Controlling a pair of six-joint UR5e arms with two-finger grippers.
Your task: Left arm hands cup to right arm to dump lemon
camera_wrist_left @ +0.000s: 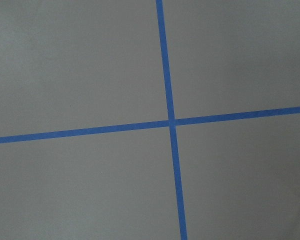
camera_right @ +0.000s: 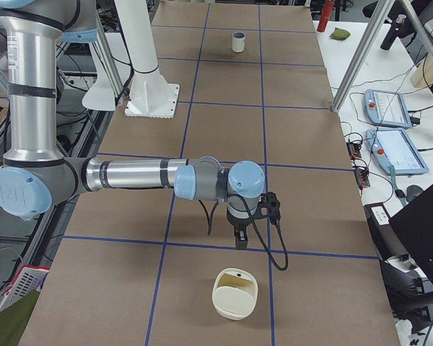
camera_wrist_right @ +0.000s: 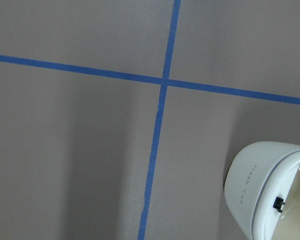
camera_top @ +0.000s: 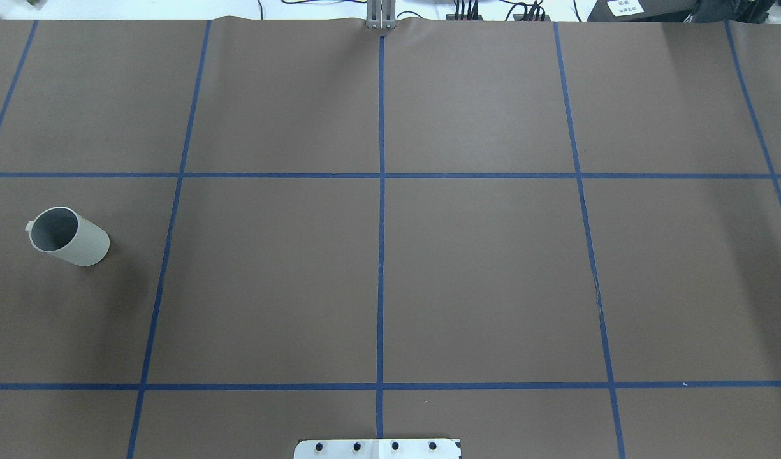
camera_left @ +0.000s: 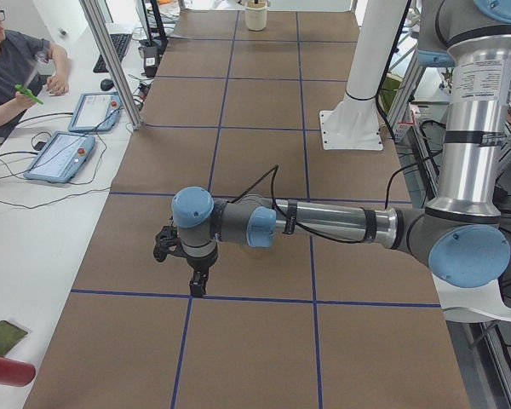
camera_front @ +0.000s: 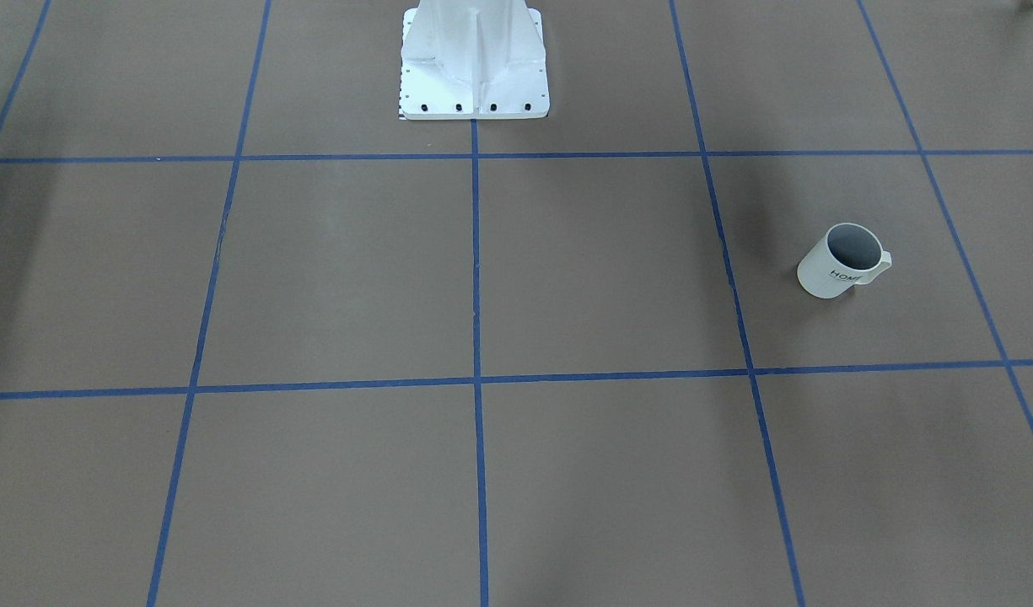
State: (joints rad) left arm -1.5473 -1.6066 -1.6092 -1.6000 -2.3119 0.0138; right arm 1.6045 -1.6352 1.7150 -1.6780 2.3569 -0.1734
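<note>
Lettering "HOME" marks the upright cup (camera_front: pixel 822 271); whether left tool (camera_left: pixel 198 288) or right tool (camera_right: pixel 239 242) is spread cannot be told.

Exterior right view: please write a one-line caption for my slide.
Right arm reaches across the brown table, claw pointing down near a cream bin; the mug stands at the far end.

Silver-grey tubular left arm (camera_left: pixel 332 223), light-blue joint caps (camera_left: pixel 192 207), black cable (camera_left: pixel 273 183) looped alongside, matching right arm (camera_right: pixel 130 174), white pedestal (camera_front: pixel 474 63) with dark bolts (camera_front: pixel 459 108)
</note>
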